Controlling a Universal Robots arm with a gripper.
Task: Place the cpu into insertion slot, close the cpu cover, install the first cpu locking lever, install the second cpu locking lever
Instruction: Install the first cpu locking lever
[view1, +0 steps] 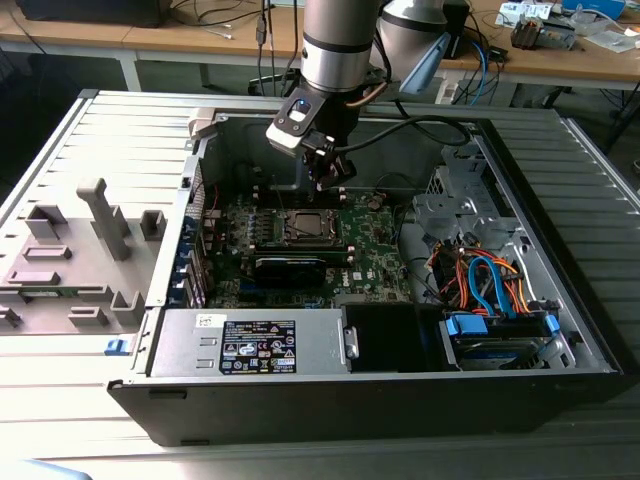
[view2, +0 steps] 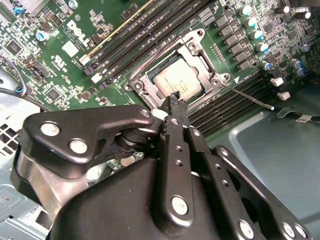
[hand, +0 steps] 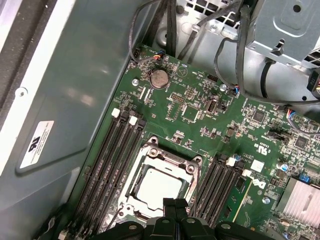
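Note:
The cpu (view2: 177, 80) (hand: 157, 185) lies flat in the insertion slot (view1: 305, 225) on the green motherboard, silver top up. The cpu cover (view2: 141, 82) (hand: 167, 156) rests down around it as a silvery frame. A thin metal locking lever (view2: 247, 96) sticks out sideways from one corner of the socket, over the memory slots. My gripper (view1: 330, 180) (view2: 175, 98) (hand: 175, 202) hangs just above the socket's edge. Its black fingers are pressed together with nothing between them.
Long black memory slots (hand: 117, 150) flank the socket on both sides. The case's grey wall (hand: 75, 100) stands close by. Cable bundles (view1: 480, 275) and a drive cage fill the exterior view's right of the case, and the power supply (view1: 250, 345) sits along the front.

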